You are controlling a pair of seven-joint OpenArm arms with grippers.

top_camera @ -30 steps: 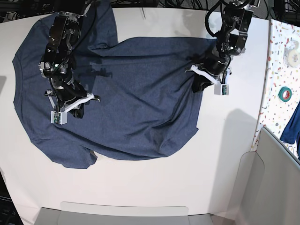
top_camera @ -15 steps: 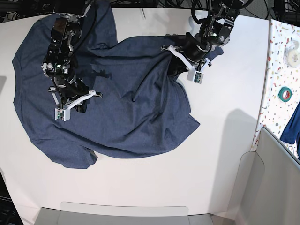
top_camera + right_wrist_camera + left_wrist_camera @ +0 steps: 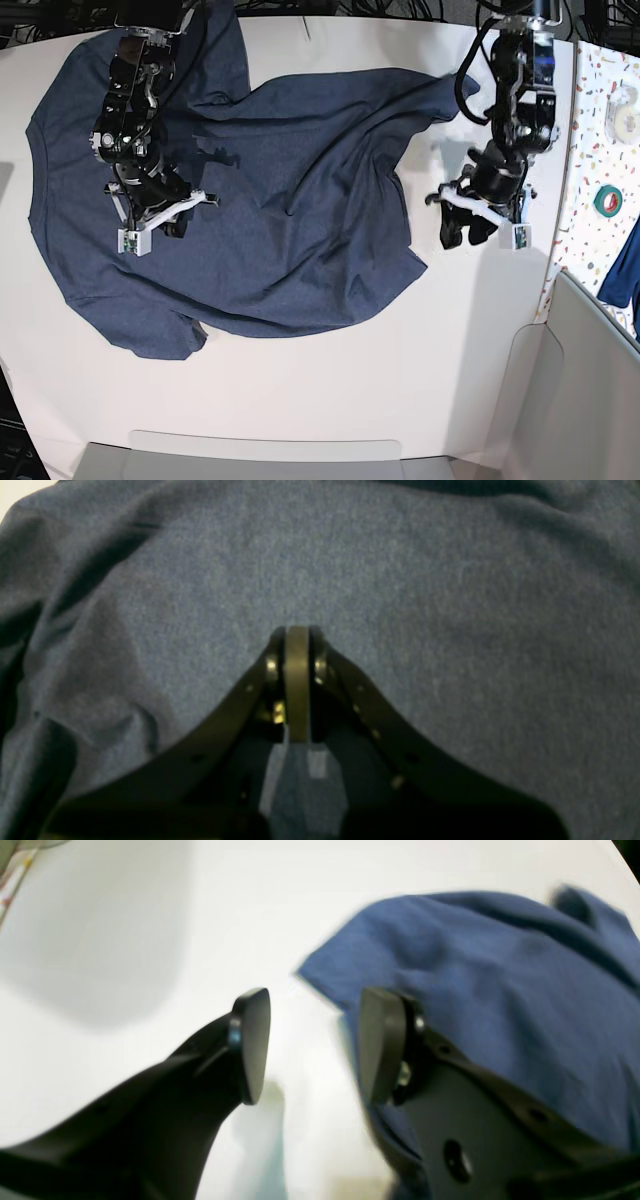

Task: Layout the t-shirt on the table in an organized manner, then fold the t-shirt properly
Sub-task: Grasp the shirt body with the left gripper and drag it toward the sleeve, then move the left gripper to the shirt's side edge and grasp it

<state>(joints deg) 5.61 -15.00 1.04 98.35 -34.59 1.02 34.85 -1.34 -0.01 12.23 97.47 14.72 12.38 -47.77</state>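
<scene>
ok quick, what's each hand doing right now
left hand: open, empty, beside the t-shirt edge
right hand: closed, hovering over the t-shirt, no cloth visibly held

No text can be read

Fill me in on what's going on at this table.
A two-armed robot is spreading out a t-shirt on the table. The right gripper is shut and hovers over the middle of the shirt. The left gripper hangs open over bare table beside the shirt's edge, holding nothing. The shirt lies mostly flat but is rumpled near its hem, and no fold has been made yet.
</scene>
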